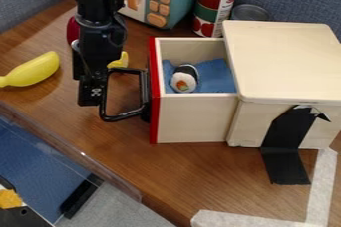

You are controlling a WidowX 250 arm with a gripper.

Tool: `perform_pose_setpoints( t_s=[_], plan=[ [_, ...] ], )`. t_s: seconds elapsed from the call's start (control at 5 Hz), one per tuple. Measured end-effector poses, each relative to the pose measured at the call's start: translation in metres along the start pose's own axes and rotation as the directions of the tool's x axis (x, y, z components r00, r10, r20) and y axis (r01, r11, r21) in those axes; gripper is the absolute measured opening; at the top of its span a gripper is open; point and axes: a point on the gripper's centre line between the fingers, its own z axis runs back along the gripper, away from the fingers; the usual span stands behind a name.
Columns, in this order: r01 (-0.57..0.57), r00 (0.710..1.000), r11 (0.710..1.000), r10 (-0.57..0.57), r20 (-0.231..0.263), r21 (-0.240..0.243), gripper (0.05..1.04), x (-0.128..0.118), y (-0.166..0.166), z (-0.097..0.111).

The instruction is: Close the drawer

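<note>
So, we've got the light wooden drawer with a red front [193, 117] pulled well out of its pale wooden cabinet [286, 61], sticking out to the left. Inside we see a blue cloth [216, 74] with a black-and-white toy sushi roll [184, 79] on it. The black loop handle [121, 118] is on the red front; the black claw [90, 96] hangs at its outer end, but we can't tell how far open it is or whether it has hold of anything. Black tape [286, 144] runs from the cabinet down onto the brown wooden table [193, 176]. Left of the claw, we have a yellow elongated toy [33, 69]; behind the drawer, a red-green-white can [214, 7].
</note>
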Motion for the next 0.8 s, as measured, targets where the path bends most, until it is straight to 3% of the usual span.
perform_pose_setpoints(
  t_s=[0.4, 0.8],
  plan=[
    [0.0, 1.0, 0.999, 0.0, -0.01, -0.035, 1.001, 0.013, -0.005, -0.02],
    [-0.016, 0.998, 0.997, 0.02, 0.052, -0.077, 1.001, 0.031, -0.005, -0.018]
  ],
)
